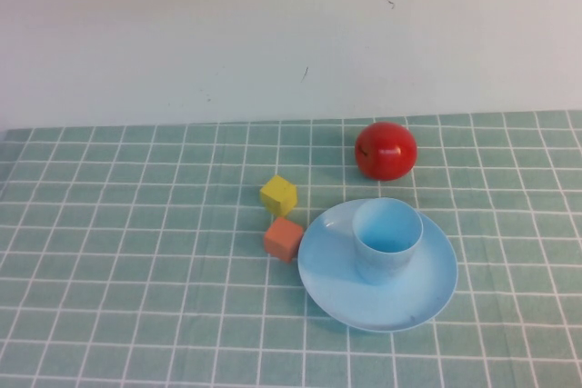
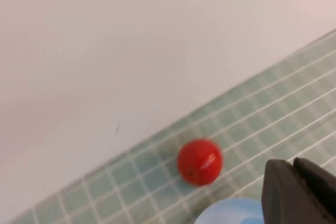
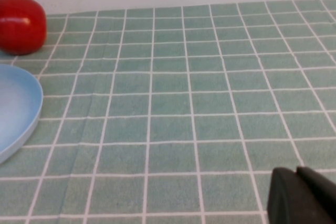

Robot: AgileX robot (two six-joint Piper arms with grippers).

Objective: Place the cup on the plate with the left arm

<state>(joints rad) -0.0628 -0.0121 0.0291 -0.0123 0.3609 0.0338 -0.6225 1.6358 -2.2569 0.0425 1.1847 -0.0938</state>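
The light blue cup stands upright on the round light blue plate, a little behind its middle, in the high view. Neither arm shows in that view. In the left wrist view my left gripper is shut and empty, raised above the cloth, with a light blue rounded edge just beside it; I cannot tell whether that edge is cup or plate. In the right wrist view my right gripper is shut and empty, low over the cloth, with the plate's rim well off to one side.
A red apple sits just behind the plate and also shows in the left wrist view and the right wrist view. A yellow cube and an orange cube lie left of the plate. A white wall stands behind the checked green cloth.
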